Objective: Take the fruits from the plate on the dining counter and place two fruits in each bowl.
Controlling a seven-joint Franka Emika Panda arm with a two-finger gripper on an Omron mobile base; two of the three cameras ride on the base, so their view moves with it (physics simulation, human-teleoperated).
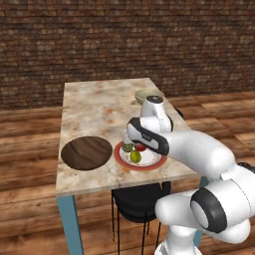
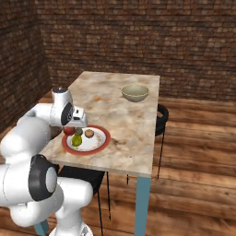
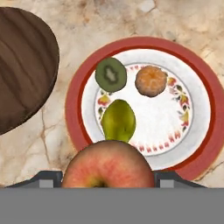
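Hand view first: we look straight down along our gripper (image 3: 108, 177) at the plate (image 3: 205, 92), white with a broad red rim and a ring of small painted motifs. A red apple (image 3: 108, 164) sits large at the bottom of that view, right between our fingers; the dark fingertips show just at either side of it, so we read the jaws as clamped on the apple. Whether it is lifted clear of the plate or touching it, we cannot tell.

Three other fruits lie on the plate's white centre: a round dark green fruit (image 3: 111, 74), a brownish-orange round fruit (image 3: 151, 80) just beside it, and a yellow-green elongated fruit (image 3: 118, 120) nearer the apple. They lie close together.

Beside the plate lies the wide, shallow wooden bowl (image 3: 22, 65), dark brown, apart from the rim. In the left base view it lies flat on the dining counter (image 1: 94, 109), a beige marbled top on blue-teal legs, near the front edge. The plate sits near that same edge.

From the right base view we see the smaller pale bowl (image 2: 135, 93) well apart from the plate, toward the far end of the counter. A black stool (image 1: 139, 199) stands under the counter's near edge.
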